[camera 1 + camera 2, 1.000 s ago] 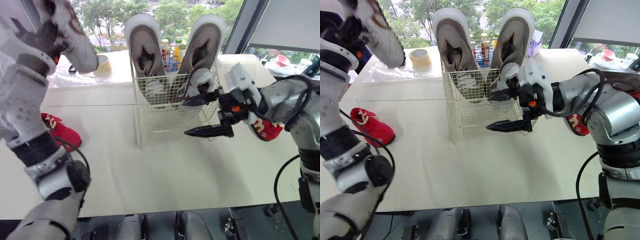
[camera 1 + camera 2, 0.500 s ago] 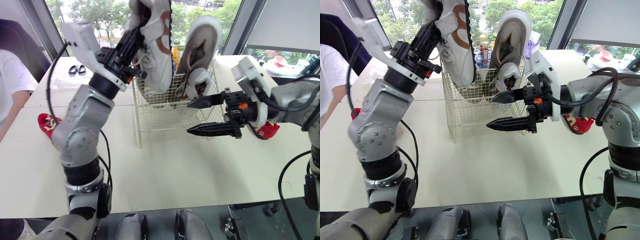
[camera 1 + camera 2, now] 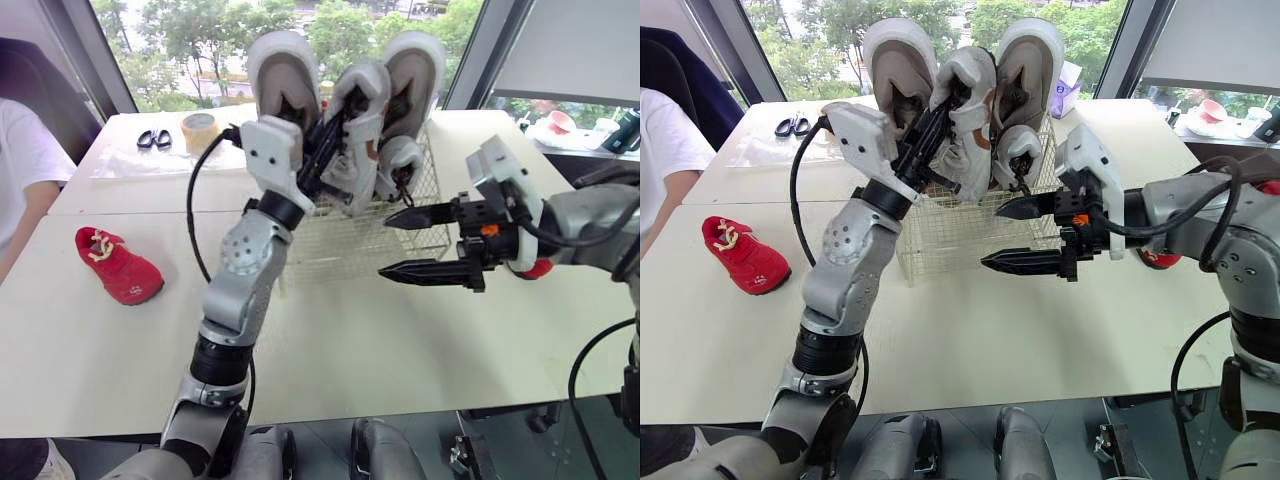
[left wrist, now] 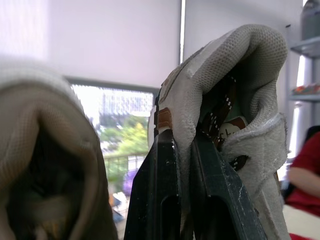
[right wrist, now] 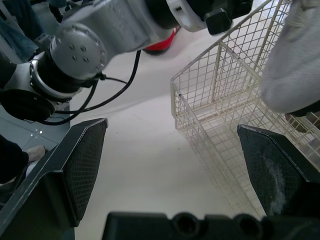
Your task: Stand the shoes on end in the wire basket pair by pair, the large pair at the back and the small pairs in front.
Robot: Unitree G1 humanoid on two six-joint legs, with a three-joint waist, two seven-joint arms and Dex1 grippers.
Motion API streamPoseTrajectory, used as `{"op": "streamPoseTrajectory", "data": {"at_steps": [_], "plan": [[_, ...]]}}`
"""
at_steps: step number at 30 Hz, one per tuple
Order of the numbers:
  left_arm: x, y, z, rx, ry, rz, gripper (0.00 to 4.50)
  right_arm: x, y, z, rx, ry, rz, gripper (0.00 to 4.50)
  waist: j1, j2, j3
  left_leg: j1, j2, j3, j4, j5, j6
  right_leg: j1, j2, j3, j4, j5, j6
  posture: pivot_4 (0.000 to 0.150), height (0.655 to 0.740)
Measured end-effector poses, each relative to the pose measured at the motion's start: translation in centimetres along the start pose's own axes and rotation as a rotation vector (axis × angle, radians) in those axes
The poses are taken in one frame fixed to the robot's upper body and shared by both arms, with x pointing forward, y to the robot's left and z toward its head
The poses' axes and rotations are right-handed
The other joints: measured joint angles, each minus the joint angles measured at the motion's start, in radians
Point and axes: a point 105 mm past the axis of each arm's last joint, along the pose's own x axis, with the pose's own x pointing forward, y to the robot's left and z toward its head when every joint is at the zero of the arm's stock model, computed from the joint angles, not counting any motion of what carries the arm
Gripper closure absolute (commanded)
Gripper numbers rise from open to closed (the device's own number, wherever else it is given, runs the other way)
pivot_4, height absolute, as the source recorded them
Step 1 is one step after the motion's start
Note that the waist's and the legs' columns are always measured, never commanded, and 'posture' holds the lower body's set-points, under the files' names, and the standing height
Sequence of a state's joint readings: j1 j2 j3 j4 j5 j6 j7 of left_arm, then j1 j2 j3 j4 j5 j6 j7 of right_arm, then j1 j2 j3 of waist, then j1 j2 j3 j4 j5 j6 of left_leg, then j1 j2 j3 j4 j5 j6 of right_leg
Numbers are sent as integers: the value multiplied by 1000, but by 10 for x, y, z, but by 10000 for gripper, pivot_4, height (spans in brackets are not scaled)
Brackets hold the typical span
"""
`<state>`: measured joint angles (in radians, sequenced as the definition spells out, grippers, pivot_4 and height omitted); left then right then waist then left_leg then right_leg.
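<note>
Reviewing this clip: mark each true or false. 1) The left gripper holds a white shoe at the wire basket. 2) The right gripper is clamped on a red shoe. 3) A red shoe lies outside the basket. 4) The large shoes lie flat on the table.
1) True: the left gripper is shut on a white shoe at the wire basket.
2) False: the right gripper is open and empty.
3) True: a red shoe lies on the table.
4) False: the large shoes stand on end at the basket's back.
</note>
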<state>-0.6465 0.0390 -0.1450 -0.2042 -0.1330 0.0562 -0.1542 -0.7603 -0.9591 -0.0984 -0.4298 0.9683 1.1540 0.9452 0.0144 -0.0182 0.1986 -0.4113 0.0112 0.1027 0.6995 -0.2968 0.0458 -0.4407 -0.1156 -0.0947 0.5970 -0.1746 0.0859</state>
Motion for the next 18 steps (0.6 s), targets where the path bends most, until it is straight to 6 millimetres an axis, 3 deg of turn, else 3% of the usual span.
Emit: {"op": "streamPoseTrajectory", "data": {"at_steps": [3, 9, 18], "plan": [[-5, -1, -4, 99, -23, 23, 44853, 0, 0, 1, 3, -7, -3, 0, 0, 0, 0, 0, 0, 0, 0, 0, 0, -1, -1, 0, 0, 0, 0, 1500, 7400], [-7, 0, 8, 235, -117, 69, 44853, 0, 1, 1, 8, -14, -3, 0, 1, 0, 0, -1, 0, 0, 0, -1, 1, -1, -2, 0, 0, 0, 0, 1500, 7400], [-26, 14, -44, 290, 26, 138, 44853, 1, 0, 1, 13, -17, -8, 0, 1, 0, 0, -2, 0, 0, 0, -1, 1, -2, -2, 0, 0, 0, 0, 1500, 7400]]}}
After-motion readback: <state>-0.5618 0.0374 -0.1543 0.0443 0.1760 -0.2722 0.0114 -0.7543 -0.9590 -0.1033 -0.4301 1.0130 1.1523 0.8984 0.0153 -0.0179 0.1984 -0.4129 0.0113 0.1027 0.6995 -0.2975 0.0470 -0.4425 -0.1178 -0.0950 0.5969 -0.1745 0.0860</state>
